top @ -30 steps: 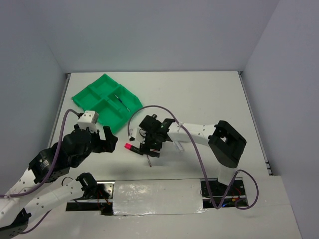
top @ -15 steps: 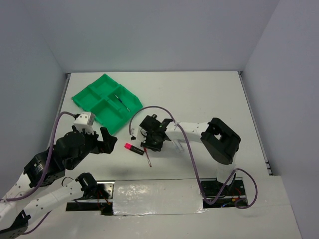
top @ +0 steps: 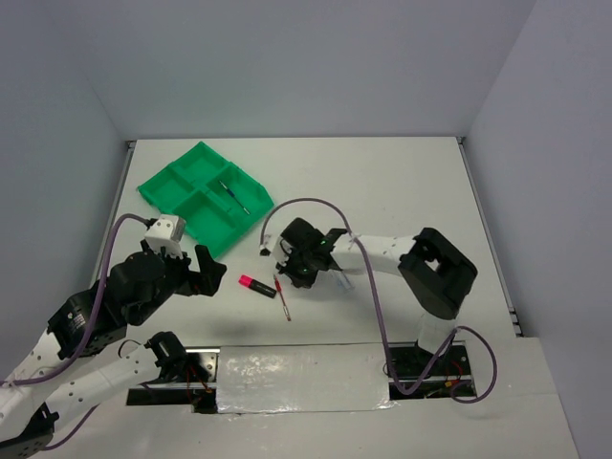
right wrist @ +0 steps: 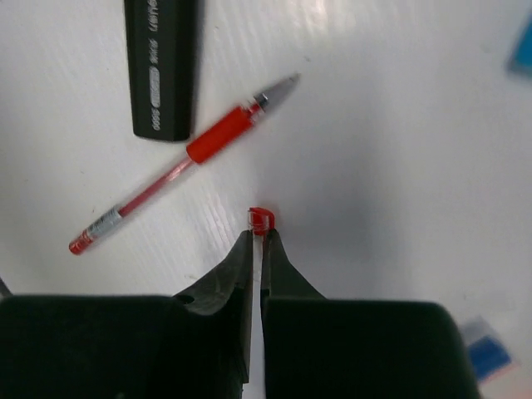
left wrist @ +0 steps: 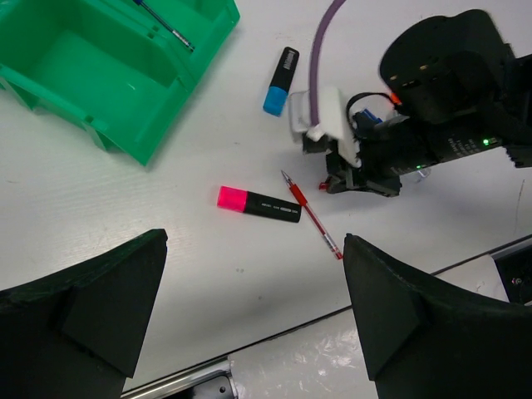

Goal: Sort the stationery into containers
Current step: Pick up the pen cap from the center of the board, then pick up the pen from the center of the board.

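Note:
My right gripper (right wrist: pixel 257 234) is shut, its tips pinching a small red pen cap (right wrist: pixel 262 219) on the white table. Just left of it lies the uncapped red pen (right wrist: pixel 183 195), next to the black body of the pink highlighter (right wrist: pixel 162 66). From above, the pink highlighter (top: pixel 254 284) and red pen (top: pixel 282 297) lie between the two grippers. The left gripper (left wrist: pixel 253 241) hangs wide open and empty above the table's near edge. The green tray (top: pixel 153 186) stands at the far left with a thin blue pen (top: pixel 232 196) in its right compartment. A blue highlighter (left wrist: pixel 279 81) lies beside the tray.
The right arm (top: pixel 382 253) stretches across the table's middle, with its purple cable (top: pixel 287 206) looping above it. A small blue and white object (right wrist: pixel 486 349) lies beside the right gripper. A metal strip (top: pixel 296 368) runs along the near edge between the arm bases.
The right jaws have closed from wide apart to shut on the red cap. That gripper has shifted slightly right, away from the pink highlighter. The left gripper stays open and has barely moved.

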Action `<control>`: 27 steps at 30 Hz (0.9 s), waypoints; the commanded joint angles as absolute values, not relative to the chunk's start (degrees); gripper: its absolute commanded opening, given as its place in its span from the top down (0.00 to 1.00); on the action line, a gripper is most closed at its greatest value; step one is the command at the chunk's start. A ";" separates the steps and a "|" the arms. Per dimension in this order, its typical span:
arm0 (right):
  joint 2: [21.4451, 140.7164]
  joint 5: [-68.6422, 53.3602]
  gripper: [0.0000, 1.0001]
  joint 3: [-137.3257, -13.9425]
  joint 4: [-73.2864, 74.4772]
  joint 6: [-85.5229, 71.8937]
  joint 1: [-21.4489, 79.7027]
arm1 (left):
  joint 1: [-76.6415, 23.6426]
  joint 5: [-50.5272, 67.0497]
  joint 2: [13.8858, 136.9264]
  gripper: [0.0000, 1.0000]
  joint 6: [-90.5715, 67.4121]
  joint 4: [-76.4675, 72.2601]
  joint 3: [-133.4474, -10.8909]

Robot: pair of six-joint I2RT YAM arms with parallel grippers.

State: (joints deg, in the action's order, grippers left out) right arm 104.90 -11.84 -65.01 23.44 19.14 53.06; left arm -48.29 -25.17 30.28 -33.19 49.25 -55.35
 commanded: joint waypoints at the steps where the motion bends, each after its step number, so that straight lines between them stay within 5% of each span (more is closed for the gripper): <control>1: 96.98 -11.10 1.00 -57.58 16.90 9.18 49.84 | -48.52 -25.57 30.76 0.01 -32.78 47.55 -55.37; 16: 72.71 15.69 1.00 -55.47 16.96 -13.70 45.62 | -50.18 -22.32 53.06 0.01 -53.68 39.38 -52.21; 27: 56.79 24.43 1.00 -52.57 21.28 -16.43 41.84 | -65.48 -38.41 73.88 0.07 -88.23 44.73 -56.07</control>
State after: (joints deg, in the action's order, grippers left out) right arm 57.28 22.22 -54.78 19.35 -15.09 42.11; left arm -64.75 -34.00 68.47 -77.38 42.81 -53.17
